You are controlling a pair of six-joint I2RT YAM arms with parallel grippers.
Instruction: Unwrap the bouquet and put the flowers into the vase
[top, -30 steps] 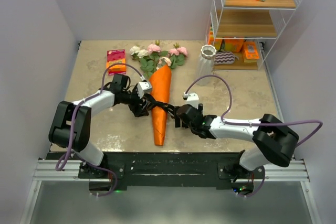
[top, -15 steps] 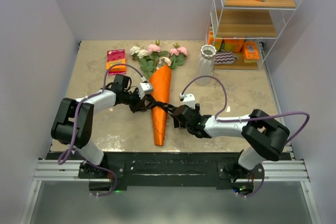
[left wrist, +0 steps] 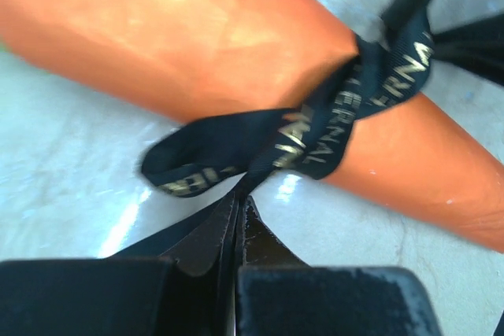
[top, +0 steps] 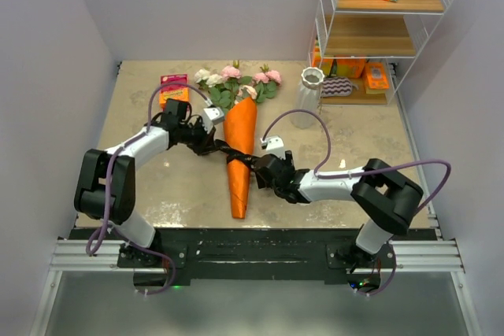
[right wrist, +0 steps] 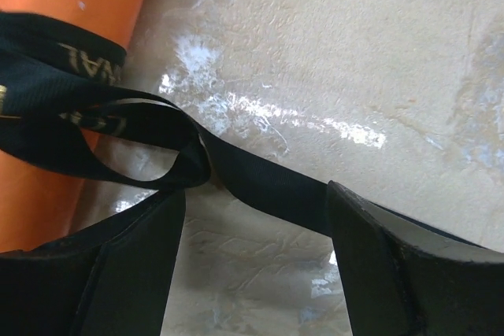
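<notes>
The bouquet [top: 240, 159], an orange paper cone, lies point-first toward me, and the flowers [top: 233, 84], pink and cream, spill out at its far end. A black ribbon [left wrist: 335, 123] with gold lettering is tied round the cone [left wrist: 189, 37]. My left gripper [top: 206, 144] is just left of the cone; its tips [left wrist: 239, 204] are shut on one ribbon end. At the cone's right side, my right gripper [top: 261, 172] is open. A ribbon tail [right wrist: 276, 182] runs across the gap between its fingers [right wrist: 134, 273]. The white ribbed vase [top: 309, 90] stands upright to the back right.
A red-orange packet [top: 174, 86] lies at the back left, close behind my left arm. A white wire shelf [top: 378, 41] with orange boxes stands at the back right, beside the vase. Walls close in the tabletop on the left, back and right.
My left gripper has shut on the ribbon end and pulled it toward the back. My right gripper has slid left, closer to the cone, over the other tail.
</notes>
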